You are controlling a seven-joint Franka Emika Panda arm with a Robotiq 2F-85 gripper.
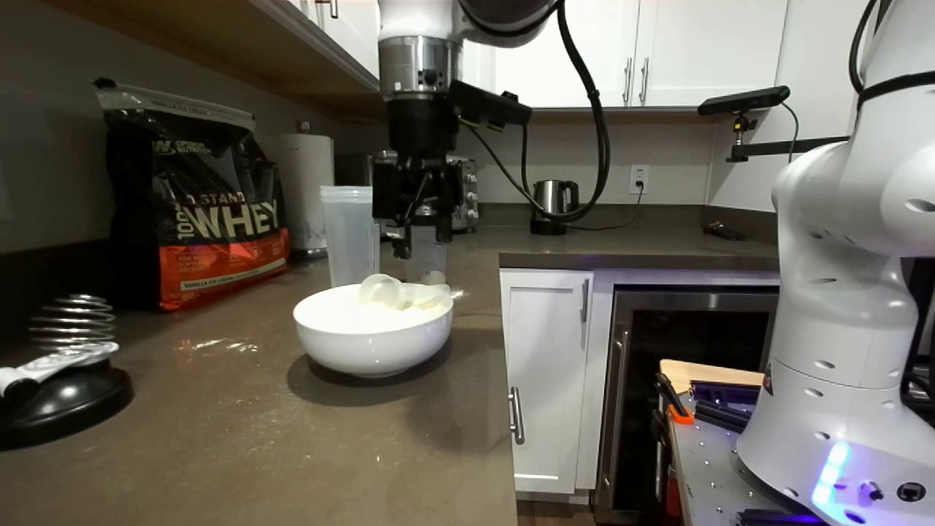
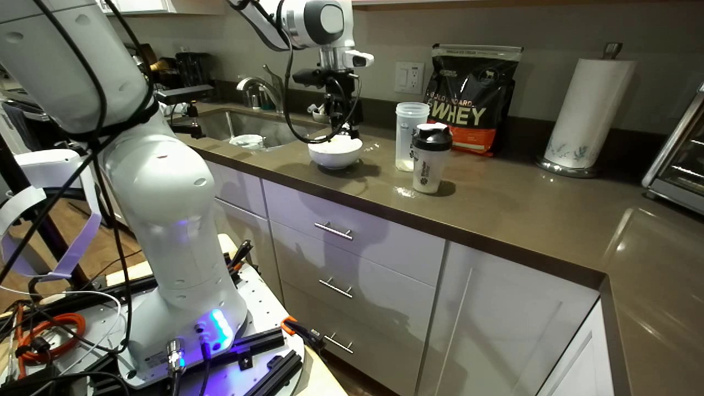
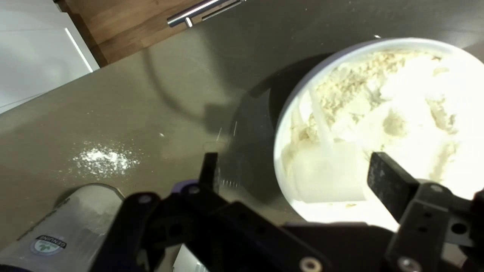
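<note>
Spread fingers (image 3: 391,187) hung above one edge of the bowl (image 1: 372,351), whose pale scoop (image 1: 381,292) seemed light, stiff, perhaps slippery and best gripped across its cup (image 3: 325,175).

Base (image 2: 179,322): white and upright, with a light strip (image 2: 221,328) glowing blue low on its side.
Arm (image 2: 159,176): rises from the base, leans, and runs out of frame at the top in both exterior views.
Wrist (image 1: 420,66): silver-collared, hanging vertical.
Cable (image 1: 600,146): black, bowing out in a loop beside the wrist.
End effector (image 1: 422,243): black, aimed straight down.
Fingers (image 3: 391,183): standing wide apart.
</note>
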